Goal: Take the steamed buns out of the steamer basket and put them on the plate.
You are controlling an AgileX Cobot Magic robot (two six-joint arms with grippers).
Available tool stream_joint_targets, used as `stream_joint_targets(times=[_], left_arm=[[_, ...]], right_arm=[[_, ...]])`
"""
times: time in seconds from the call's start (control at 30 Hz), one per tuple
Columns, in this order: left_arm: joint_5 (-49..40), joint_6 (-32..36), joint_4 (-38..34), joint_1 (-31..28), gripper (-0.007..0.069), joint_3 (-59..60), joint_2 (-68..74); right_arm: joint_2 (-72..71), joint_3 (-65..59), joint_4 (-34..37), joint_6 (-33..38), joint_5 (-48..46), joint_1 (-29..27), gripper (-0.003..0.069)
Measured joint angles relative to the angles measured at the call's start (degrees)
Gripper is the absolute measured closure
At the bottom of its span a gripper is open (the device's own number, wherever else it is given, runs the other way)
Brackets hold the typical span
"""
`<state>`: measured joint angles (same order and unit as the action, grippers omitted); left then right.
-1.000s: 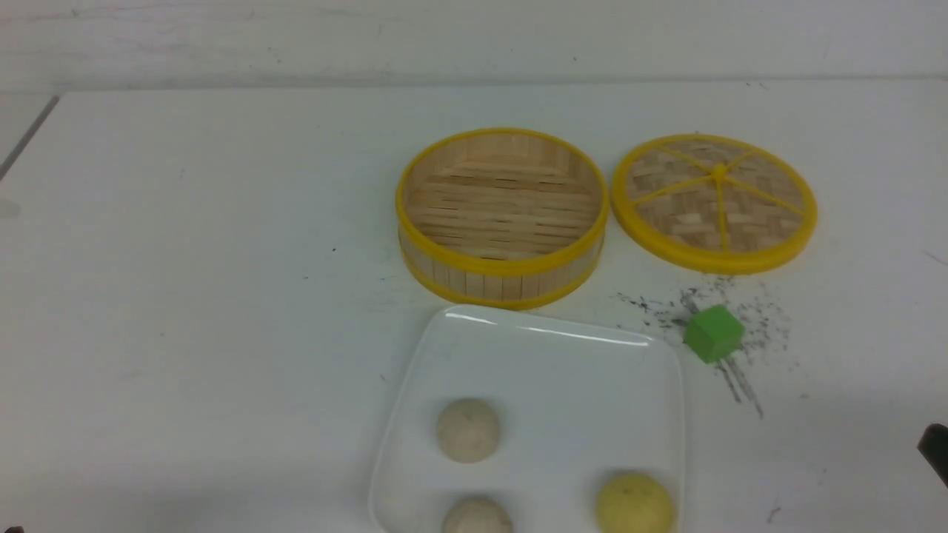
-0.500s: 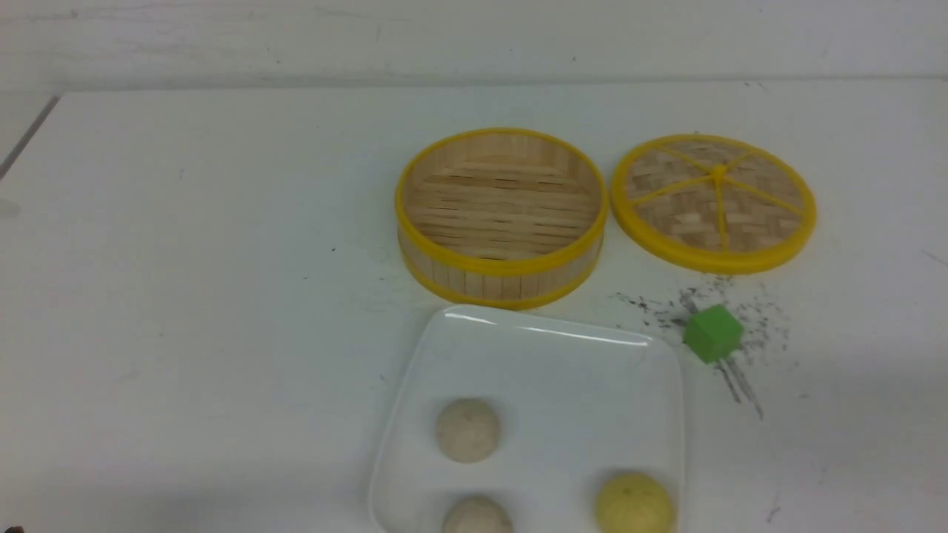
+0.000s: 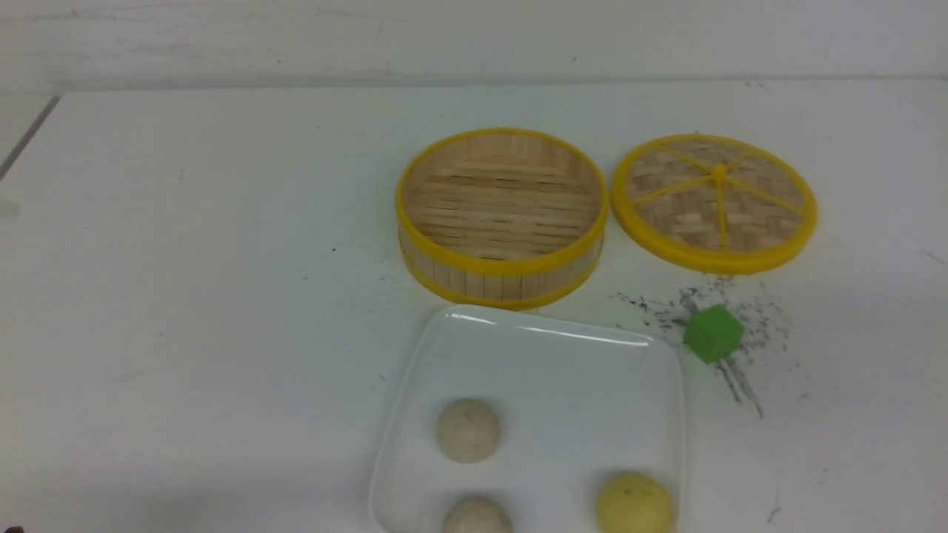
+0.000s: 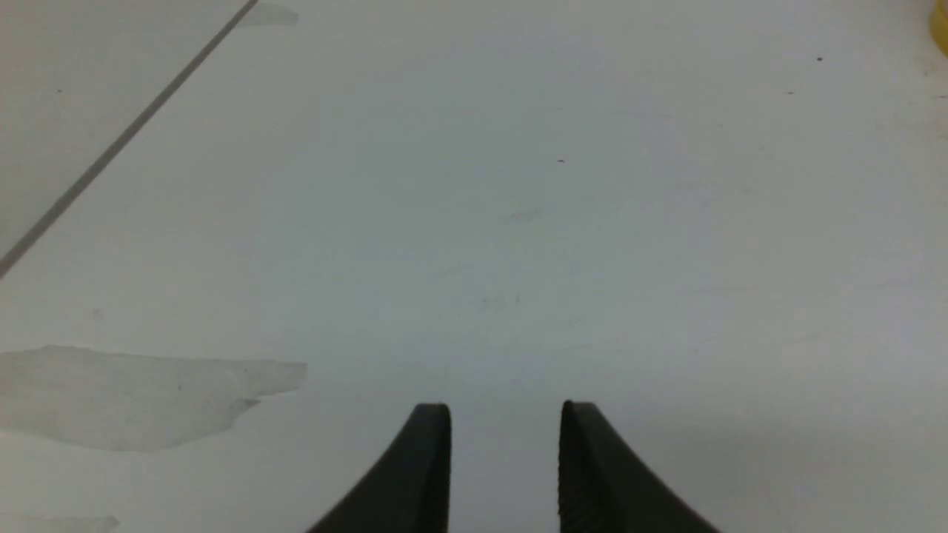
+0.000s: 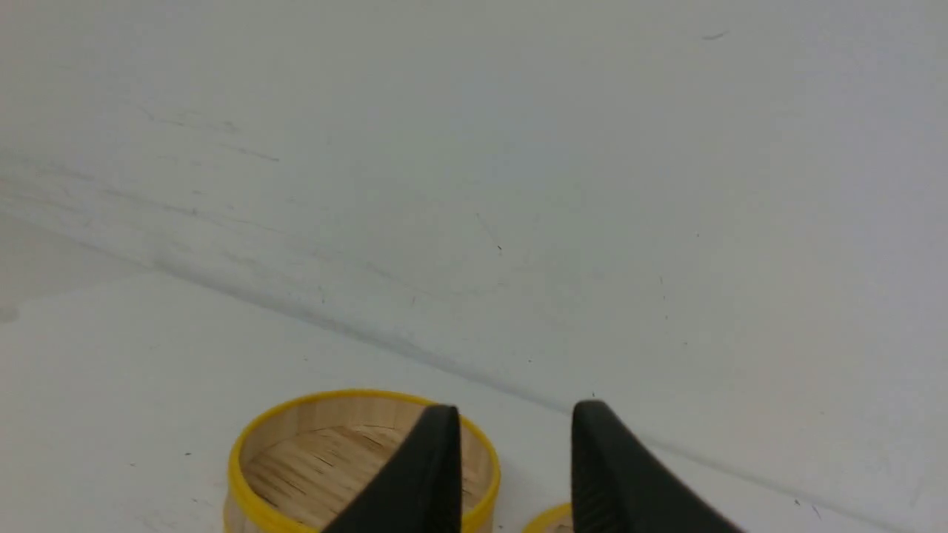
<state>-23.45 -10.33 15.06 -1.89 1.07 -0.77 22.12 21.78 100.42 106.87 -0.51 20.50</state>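
Note:
The steamer basket (image 3: 502, 215) stands empty at mid-table; it also shows in the right wrist view (image 5: 333, 418). The white plate (image 3: 563, 377) lies in front of it at the near edge. Three steamed buns lie on the plate: an off-white one (image 3: 467, 430), another off-white one (image 3: 477, 517) cut by the frame edge, and a pale yellow one (image 3: 635, 503). Neither gripper shows in the front view. My left gripper (image 4: 505, 409) is open and empty over bare table. My right gripper (image 5: 516, 409) is open and empty, raised, on the near side of the basket.
The flat woven lid (image 3: 715, 201) with yellow spokes lies right of the basket. A green cube (image 3: 713, 334) sits on dark scribble marks right of the plate. A wall runs behind the table. A grey line (image 4: 118, 144) crosses the table's far left.
The dark tip of my right gripper at the right edge of the front view has left the picture. Basket, plate and buns have not moved.

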Motion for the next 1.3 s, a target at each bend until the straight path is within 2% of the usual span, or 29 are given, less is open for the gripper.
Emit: stream_joint_targets(times=[0.2,0.3,0.33,0.37,0.4,0.47,0.53,0.57,0.6,0.67,0.73,0.77,0.8,0.87,1.0,1.13,1.3], left_arm=[[0.0,0.0,0.0,0.0,0.0384,0.0,0.0],[0.0,0.0,0.0,0.0,0.0384,0.0,0.0],[0.0,0.0,0.0,0.0,0.0384,0.0,0.0],[0.0,0.0,0.0,0.0,0.0384,0.0,0.0],[0.0,0.0,0.0,0.0,0.0384,0.0,0.0],[0.0,0.0,0.0,0.0,0.0384,0.0,0.0],[0.0,0.0,0.0,0.0,0.0384,0.0,0.0],[0.0,0.0,0.0,0.0,0.0384,0.0,0.0],[0.0,0.0,0.0,0.0,0.0384,0.0,0.0],[0.0,0.0,0.0,0.0,0.0384,0.0,0.0],[0.0,0.0,0.0,0.0,0.0384,0.0,0.0],[0.0,0.0,0.0,0.0,0.0384,0.0,0.0],[0.0,0.0,0.0,0.0,0.0384,0.0,0.0],[0.0,0.0,0.0,0.0,0.0384,0.0,0.0],[0.0,0.0,0.09,0.0,0.0384,0.0,0.0],[0.0,0.0,0.25,0.0,0.0384,0.0,0.0],[0.0,0.0,0.45,0.0,0.0384,0.0,0.0]], right_arm=[[0.0,0.04,-0.2,-1.12,2.04,0.0,0.0419],[0.0,0.06,-10.91,-12.29,0.51,0.0,0.0419],[0.0,0.06,-12.0,-13.39,0.51,0.0,0.0419],[0.0,0.06,-20.54,-21.86,-1.76,0.0,0.0419],[0.0,0.06,-23.22,-24.52,-2.53,0.0,0.0419],[0.0,0.11,-43.09,-44.32,-10.08,0.0,0.0419],[0.0,0.11,-56.4,-59.04,-16.6,0.0,0.0419],[0.0,0.11,-61.22,-64.81,-18.91,0.0,0.0419],[0.0,0.03,-62.36,-66.25,-19.43,0.0,0.0419],[-1.57,-1.9,-77.08,-85.32,-23.71,0.0,0.0419],[-4.0,-4.08,-85.41,-96.33,-24.6,0.0,0.0419],[-4.66,-4.62,-86.26,-97.46,-24.7,0.0,0.0419],[-7.28,-6.52,-92.21,-104.74,-25.03,0.0,0.0419],[-11.7,-8.96,-97.66,-112.88,-25.53,0.0,0.0419],[-17.48,-10.42,-101.59,-116.68,-26.36,0.0,0.0419],[-22.65,-10.62,-102.94,-114.16,-31.31,0.0,0.0419],[-22.83,-10.66,-101.2,-112.47,-32.56,-1.99,0.0419]])
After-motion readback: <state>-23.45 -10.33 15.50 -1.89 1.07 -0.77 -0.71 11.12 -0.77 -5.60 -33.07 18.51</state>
